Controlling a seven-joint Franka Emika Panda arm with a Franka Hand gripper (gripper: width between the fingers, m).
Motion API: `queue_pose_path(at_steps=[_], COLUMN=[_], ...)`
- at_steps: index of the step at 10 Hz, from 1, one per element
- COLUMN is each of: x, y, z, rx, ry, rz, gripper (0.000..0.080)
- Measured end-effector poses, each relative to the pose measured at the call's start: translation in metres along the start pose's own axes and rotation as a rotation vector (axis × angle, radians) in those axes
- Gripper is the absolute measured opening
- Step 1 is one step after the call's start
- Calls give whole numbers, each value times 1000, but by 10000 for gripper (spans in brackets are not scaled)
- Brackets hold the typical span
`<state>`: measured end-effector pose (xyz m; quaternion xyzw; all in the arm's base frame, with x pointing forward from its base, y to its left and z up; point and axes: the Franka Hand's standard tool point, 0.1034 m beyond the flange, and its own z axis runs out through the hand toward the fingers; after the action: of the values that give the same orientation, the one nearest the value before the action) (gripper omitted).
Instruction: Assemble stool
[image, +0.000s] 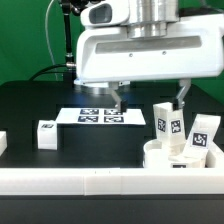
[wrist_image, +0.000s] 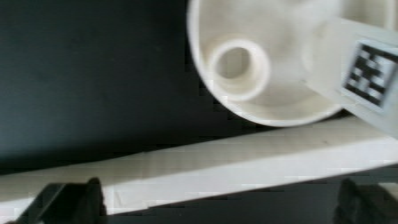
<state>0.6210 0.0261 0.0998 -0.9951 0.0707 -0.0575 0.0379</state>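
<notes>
Gripper (image: 150, 99) is opened wide and nothing is held in it; it hangs above and in front of the seat (image: 163, 158). This round seat is found just beside the border rail (image: 90, 182), at the exterior view's right, with two legs (image: 165, 120) upright on it. One loose leg (image: 47, 133) lies well apart, at the exterior view's left. Being hard plastic, it is judged light, stiff and rather slippery; its flat sides should be clamped near the middle.
</notes>
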Motion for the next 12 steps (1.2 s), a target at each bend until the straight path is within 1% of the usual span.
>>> queue_pose_path(at_steps=[1,2,4,5,6,7,8,11,12], x=[1,1,0,-4,-14,-19,-22,-23,-23], y=[-1,-1,3,20,40,60,72,71,75], z=[-1,0,1,6,12,15,17,18,18], rx=[1,0,-3,-18,-32,-47,-58,-57,-53], ry=[1,0,1,16,2,4,12,10,7], rz=[-3,-104,-139,-166,-152,-148,-142,-137,-112], gripper=[649,649,649,649,649,649,649,649,649])
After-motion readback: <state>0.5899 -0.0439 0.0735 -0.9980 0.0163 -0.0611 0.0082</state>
